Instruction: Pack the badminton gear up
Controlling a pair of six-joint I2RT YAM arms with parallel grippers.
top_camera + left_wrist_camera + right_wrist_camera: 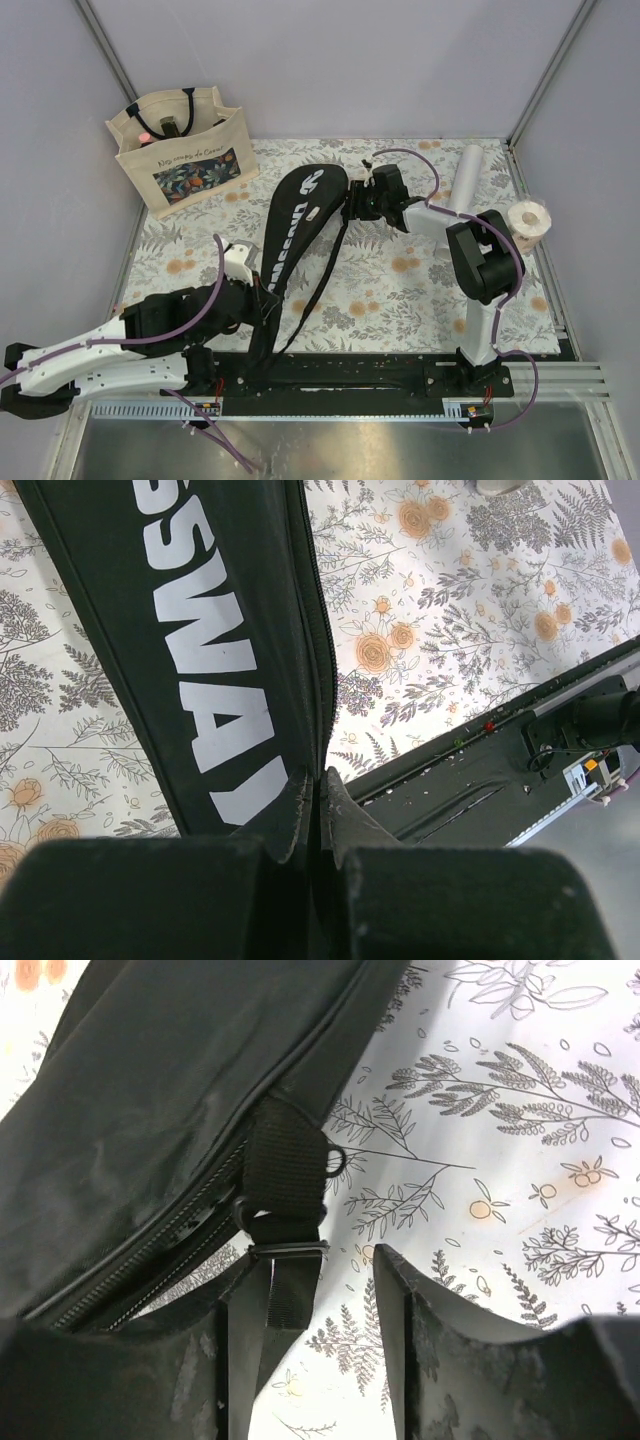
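The left gripper [320, 790] has its two fingers pressed tight together, and the zipped edge of the black cover [200, 630] runs straight down into that pinch, so it is clamped on the cover at the narrow end. The big white lettering on the fabric sits just above the fingers. Over on the other side, the right gripper [320, 1270] has its fingers apart, with bare flowered tablecloth [520, 1160] showing in the gap. The webbing strap [285, 1170] and its plastic buckle hang down against the left-hand finger, and the cover's zip [170, 1250] runs off beside it. Nothing is squeezed between those fingers.

From above, the cover lies on a slant across the cloth, with its wide rounded head toward the far middle of the table, where the right gripper sits at its rim. Its slim tail is near the left arm's wrist. The thin strap trails along the cover's right side down toward the near edge. The white tube [466, 178] lies at the far right, behind the right arm and apart from the cover. A pale tape roll [527, 222] rests by the right edge, just past that arm's elbow. The beige tote bag [180, 150] stands upright in the far left corner, well clear of the cover.
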